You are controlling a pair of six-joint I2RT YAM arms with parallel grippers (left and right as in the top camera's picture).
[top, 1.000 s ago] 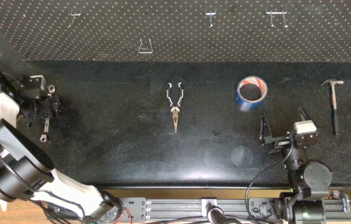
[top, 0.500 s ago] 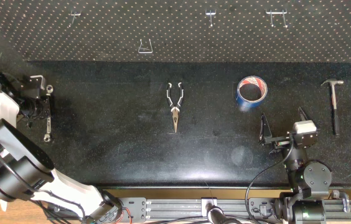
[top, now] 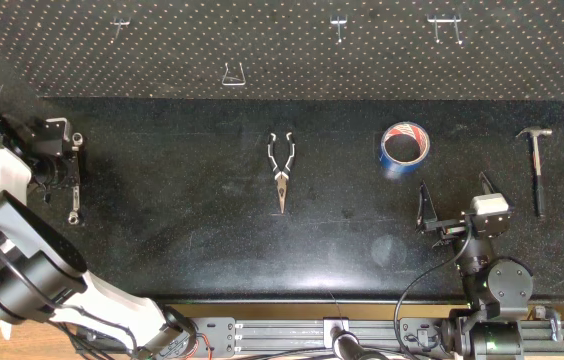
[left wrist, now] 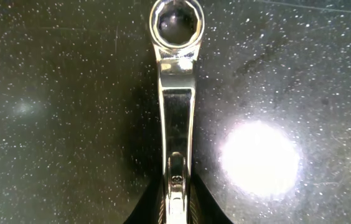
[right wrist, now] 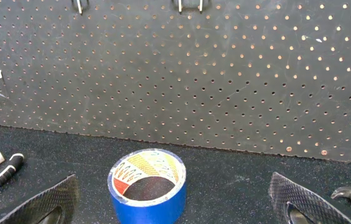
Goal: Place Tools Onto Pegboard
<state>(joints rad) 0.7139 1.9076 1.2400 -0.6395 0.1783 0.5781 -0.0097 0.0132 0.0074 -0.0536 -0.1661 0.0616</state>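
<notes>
Across the far side of the scene lies a dark pegboard [top: 262, 40], evenly perforated, with a few thin wire hooks [top: 337, 22] on it. Nearer, the black worktop [top: 192, 220] is matte and flecked with pale specks, with a soft glare spot in the left wrist view.

At the worktop's left edge, the left gripper [top: 67, 168] is closed on a wrench [left wrist: 177, 112], its dark fingers [left wrist: 144, 214] pressed on either side of the shaft. The polished, flat steel wrench lies along the surface, its ring end reaching out past the fingertips.

On the right, the right gripper [top: 455, 208] hangs with its textured black fingers [right wrist: 54, 199] spread wide, holding nothing. Just beyond it stands a roll of blue tape [right wrist: 147, 186] on its flat side, hollow core upward.

Further right a hammer [top: 537, 170] lies with its metal head toward the pegboard. Mid-table, a pair of needle-nose pliers [top: 281, 165] lies with its handles slightly parted toward the board.
</notes>
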